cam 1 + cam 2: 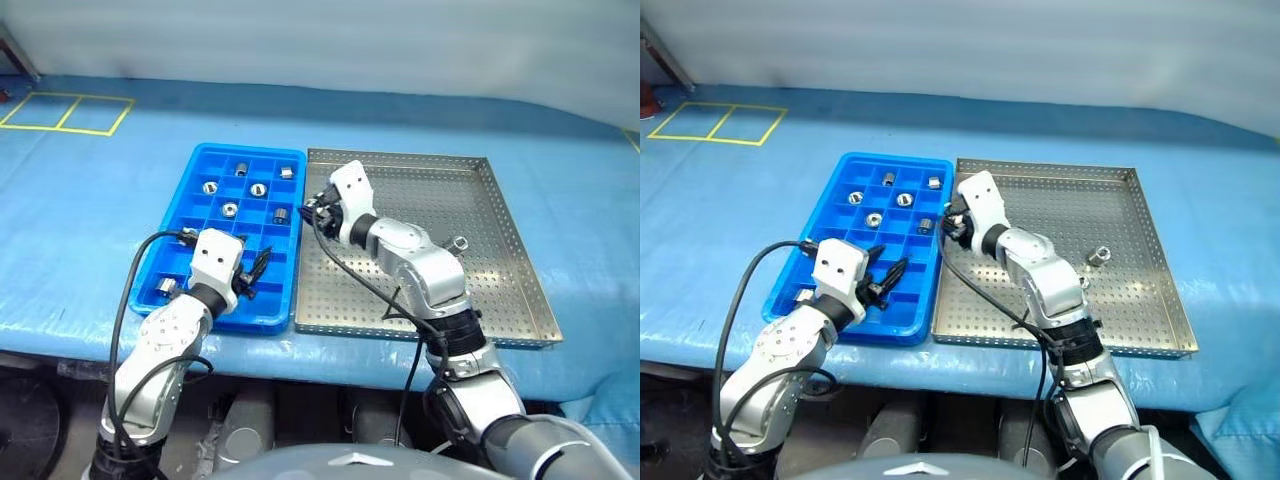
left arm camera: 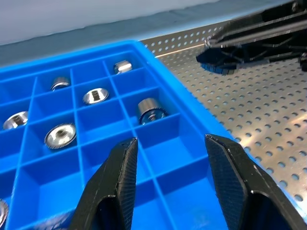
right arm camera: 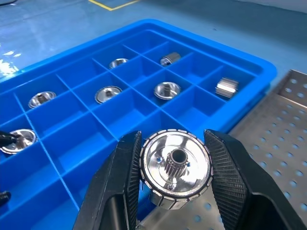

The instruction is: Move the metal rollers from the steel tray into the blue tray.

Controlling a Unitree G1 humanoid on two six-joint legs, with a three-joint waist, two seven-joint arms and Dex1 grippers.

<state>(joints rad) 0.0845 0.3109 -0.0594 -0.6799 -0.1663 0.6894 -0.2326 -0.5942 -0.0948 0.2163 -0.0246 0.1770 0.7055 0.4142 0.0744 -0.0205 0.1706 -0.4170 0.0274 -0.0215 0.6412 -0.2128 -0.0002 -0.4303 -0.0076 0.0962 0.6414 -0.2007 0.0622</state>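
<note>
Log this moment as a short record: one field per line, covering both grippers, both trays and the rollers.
right gripper: shut on a metal roller, over the steel tray's edge beside the blue tray
left gripper: open, empty, over the blue tray's near compartments
blue tray: nine rollers in separate compartments, six far, three near
steel tray: two rollers left, toward the right side
next step, likely: carry the held roller to a free compartment

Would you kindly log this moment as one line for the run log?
right gripper: shut on roller, at blue tray edge | left gripper: open, empty, over blue tray | steel tray: two rollers left
</note>
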